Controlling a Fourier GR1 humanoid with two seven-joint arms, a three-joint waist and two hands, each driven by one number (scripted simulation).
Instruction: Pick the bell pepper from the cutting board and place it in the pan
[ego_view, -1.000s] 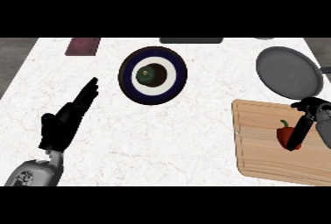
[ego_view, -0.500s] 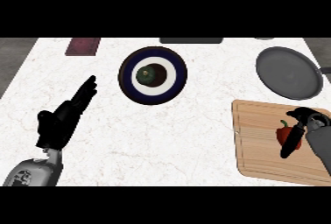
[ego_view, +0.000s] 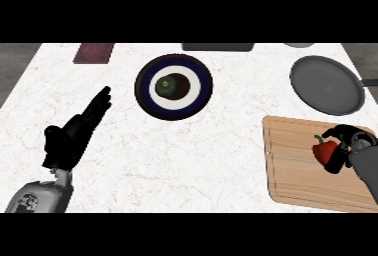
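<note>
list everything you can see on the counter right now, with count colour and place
bell pepper: 1, red, on the cutting board, right hand's fingers curled round it
cutting board: 1, light wood, right front
pan: 1, dark grey, right rear
plate: 1, navy and white, centre, a dark round item on it
flat item: 1, maroon, rear left
counter: 1, white marble
left hand: black, open, resting at left
right hand: black, on the pepper
</note>
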